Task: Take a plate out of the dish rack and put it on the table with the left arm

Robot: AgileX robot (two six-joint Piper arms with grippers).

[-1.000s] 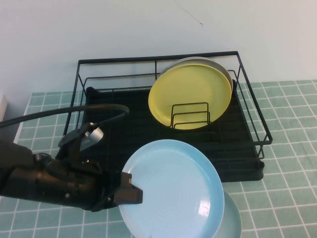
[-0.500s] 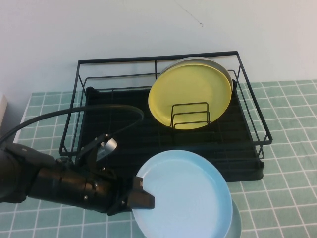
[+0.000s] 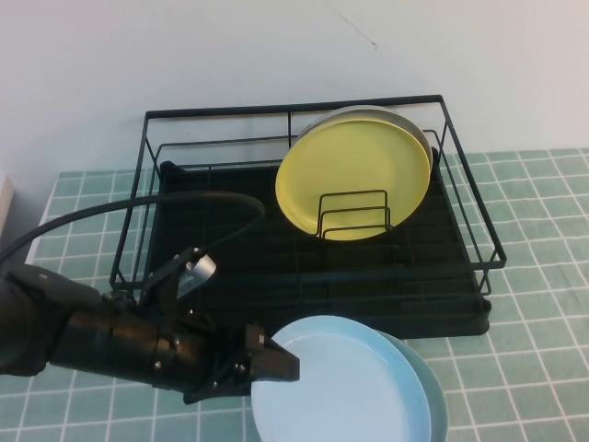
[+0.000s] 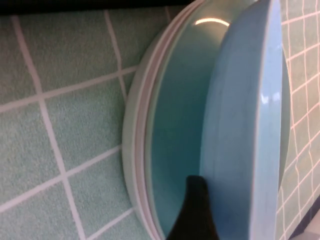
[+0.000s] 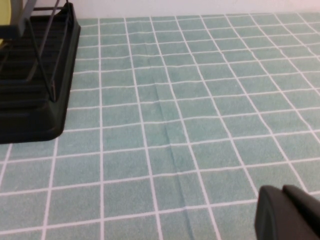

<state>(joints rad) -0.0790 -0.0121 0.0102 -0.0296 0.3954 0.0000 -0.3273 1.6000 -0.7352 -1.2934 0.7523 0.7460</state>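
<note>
My left gripper [image 3: 279,366] is opening at the near-left rim of the sky-blue plate [image 3: 342,387]. The plate is low and almost flat in front of the dish rack [image 3: 230,249], over a pale mint-green plate [image 3: 439,412] lying on the table [image 3: 534,276]. In the left wrist view the blue plate [image 4: 240,125] stands just off the mint plate's rim [image 4: 131,150], with one dark finger [image 4: 195,210] against its underside. My right gripper [image 5: 287,212] is shut and empty above bare tiles, to the right of the rack [image 5: 35,85].
A yellow plate [image 3: 354,184] stands upright in the rack's small wire holder, with a grey-white plate [image 3: 409,124] behind it. The white wall is behind the rack. Open tiles [image 3: 543,368] lie to the right of the rack.
The left arm has carried the blue plate down and toward the front, tilting it from steep to nearly flat over the mint plate. The rack's plates have not moved.
</note>
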